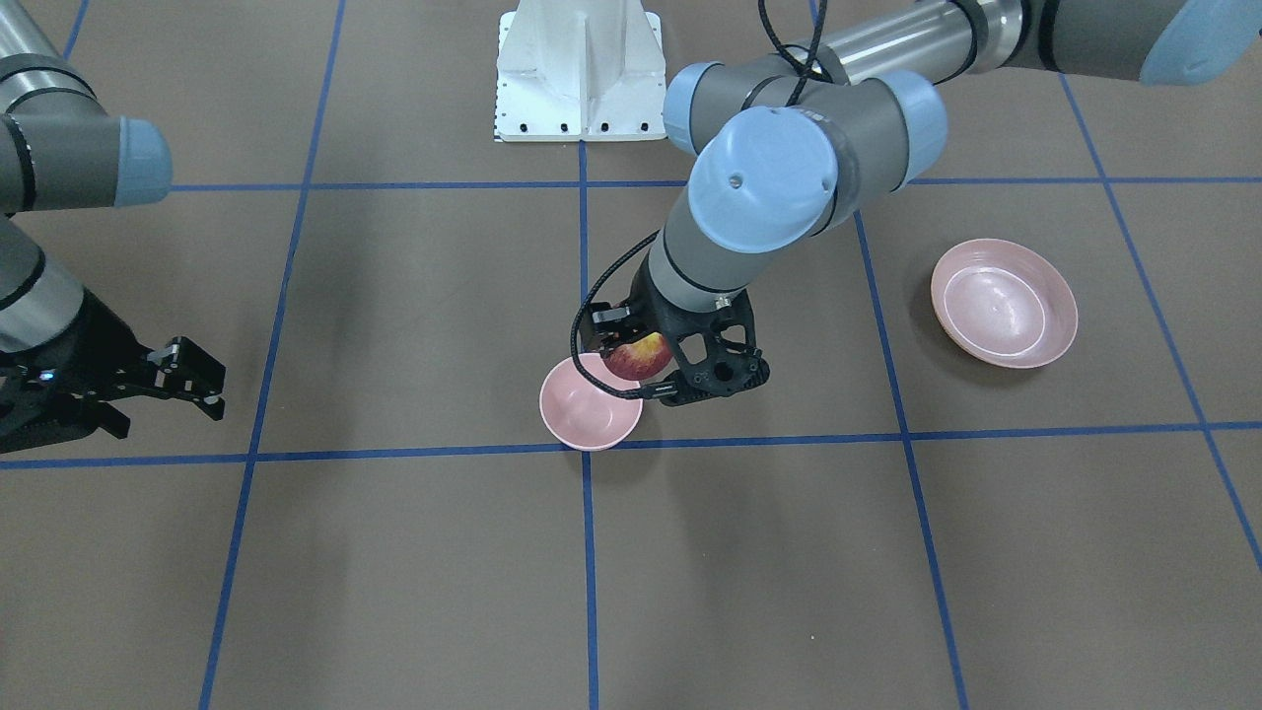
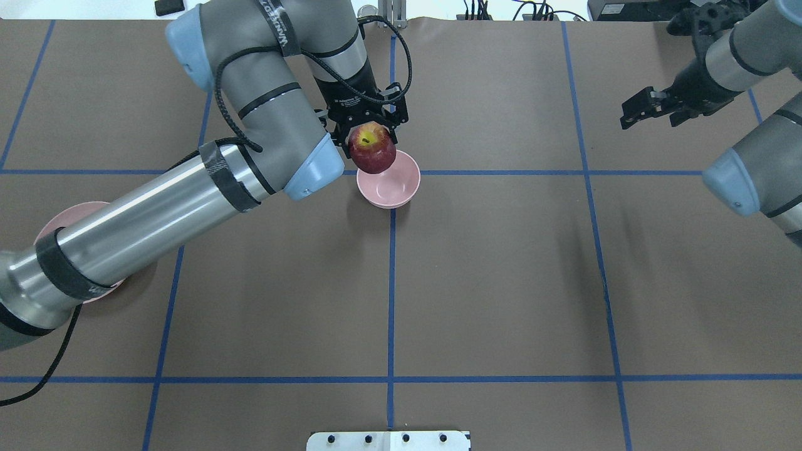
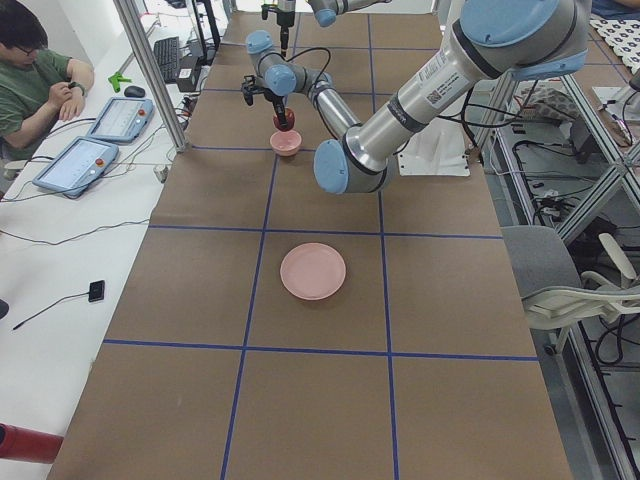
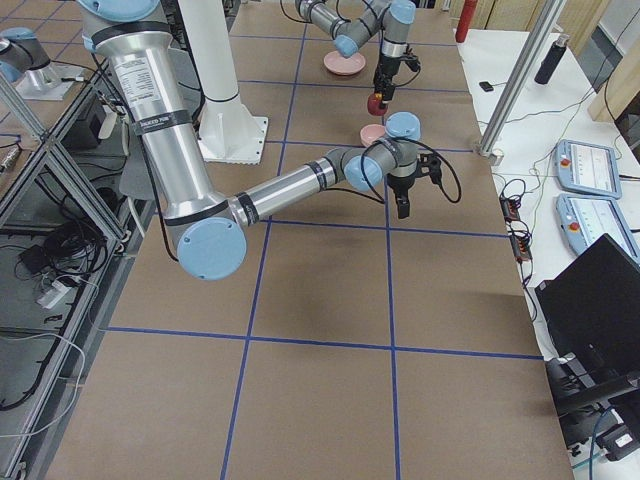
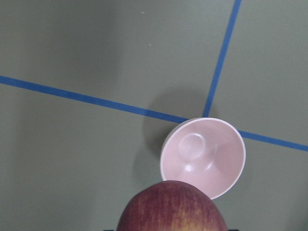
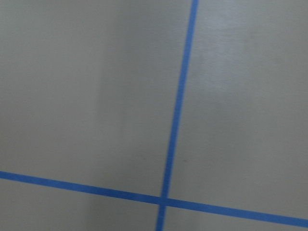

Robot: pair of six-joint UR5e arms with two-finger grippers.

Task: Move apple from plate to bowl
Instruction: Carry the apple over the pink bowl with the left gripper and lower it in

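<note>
My left gripper (image 1: 653, 363) is shut on the dark red apple (image 1: 636, 357), which has a yellow-green patch at the stem (image 2: 372, 150). It holds the apple in the air just above one rim of the small deep pink bowl (image 1: 590, 409), not touching it. The left wrist view shows the apple (image 5: 171, 209) at the bottom edge and the empty bowl (image 5: 202, 156) below it. The wide shallow pink plate (image 1: 1004, 303) stands empty off to the robot's left, partly under the left arm in the overhead view (image 2: 55, 220). My right gripper (image 1: 168, 390) is open and empty, far from the bowl.
The brown table (image 2: 501, 282) is marked with blue tape lines. The white robot base (image 1: 580, 74) stands at the table's edge. An operator (image 3: 35, 75) sits beside the table with two pendants (image 3: 100, 135) near him.
</note>
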